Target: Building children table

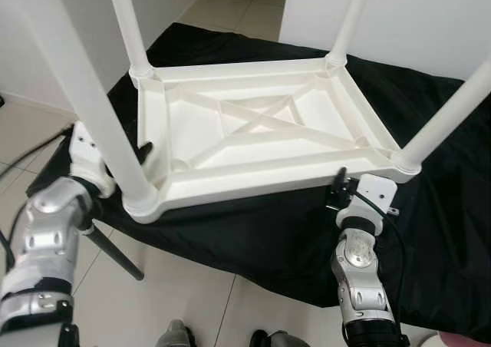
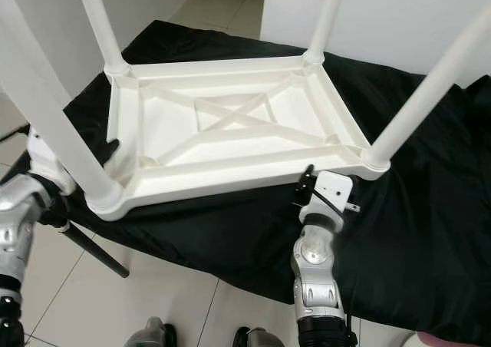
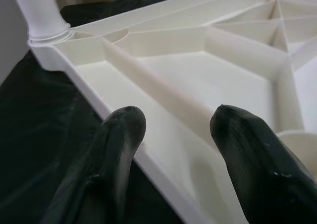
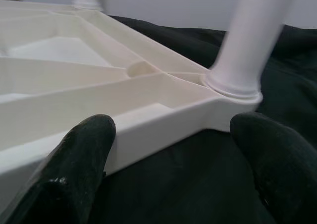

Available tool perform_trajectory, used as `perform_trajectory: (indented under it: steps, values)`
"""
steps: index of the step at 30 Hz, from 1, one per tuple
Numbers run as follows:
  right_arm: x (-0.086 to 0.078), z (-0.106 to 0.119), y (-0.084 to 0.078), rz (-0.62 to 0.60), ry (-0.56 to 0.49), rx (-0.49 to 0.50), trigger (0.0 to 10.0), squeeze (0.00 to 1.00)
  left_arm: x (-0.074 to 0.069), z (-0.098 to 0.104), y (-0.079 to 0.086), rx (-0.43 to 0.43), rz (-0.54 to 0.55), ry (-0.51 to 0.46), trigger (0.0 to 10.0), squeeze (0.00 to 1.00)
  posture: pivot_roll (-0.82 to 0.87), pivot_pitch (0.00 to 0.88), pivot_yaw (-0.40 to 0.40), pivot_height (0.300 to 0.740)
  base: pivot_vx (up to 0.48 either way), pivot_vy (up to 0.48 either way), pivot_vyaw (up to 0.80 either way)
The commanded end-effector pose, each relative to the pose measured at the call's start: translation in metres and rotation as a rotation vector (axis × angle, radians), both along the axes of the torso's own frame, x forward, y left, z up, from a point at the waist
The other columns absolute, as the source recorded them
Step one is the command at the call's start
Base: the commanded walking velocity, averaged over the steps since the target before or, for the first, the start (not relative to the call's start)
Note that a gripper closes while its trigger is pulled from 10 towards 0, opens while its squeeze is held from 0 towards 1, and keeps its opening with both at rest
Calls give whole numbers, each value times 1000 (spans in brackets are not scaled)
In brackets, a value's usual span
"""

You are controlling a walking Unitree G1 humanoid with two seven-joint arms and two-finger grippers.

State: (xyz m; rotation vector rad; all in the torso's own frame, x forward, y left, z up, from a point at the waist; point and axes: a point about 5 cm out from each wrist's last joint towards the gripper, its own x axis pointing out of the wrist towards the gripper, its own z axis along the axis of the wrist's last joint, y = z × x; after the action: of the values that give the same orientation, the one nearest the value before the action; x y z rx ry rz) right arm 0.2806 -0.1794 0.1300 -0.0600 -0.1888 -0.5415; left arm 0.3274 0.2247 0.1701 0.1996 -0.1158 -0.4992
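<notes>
Left eye view: table (image 1: 261, 124) upturned, legs cut off; left gripper (image 3: 176, 130) spread astride its rim; right gripper (image 4: 176, 149) spread.

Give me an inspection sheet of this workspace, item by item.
Surface: black cloth spread over a raised table on a tiled floor.
Job's things: white table lying upside down on the cloth, four legs fitted and pointing up.
Clutter: nothing seen.
Grippers: left tool open, straddling the table's rim near its left corner; right tool open, at the rim near the right corner leg.
Cables: black cable on the right wrist.
Surroundings: white walls; a black rod slanting on the floor.
</notes>
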Motion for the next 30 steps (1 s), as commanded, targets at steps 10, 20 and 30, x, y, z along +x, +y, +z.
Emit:
perform_trajectory:
  steps: [10,20,30]
  values:
    - [-6,-25,-25,-160,113,79,10000,0,-21,-17,-55,-17,-276,38,10000,0,79,137,-50,740,0,0,0]
    - [17,-22,-32,-42,121,71,10000,0,-36,-18,-90,-5,-434,55,10000,0,76,141,-35,740,0,0,0]
    - [54,-10,-18,273,120,29,10000,0,-55,-21,-128,26,-609,80,10000,0,80,139,-31,740,0,0,0]
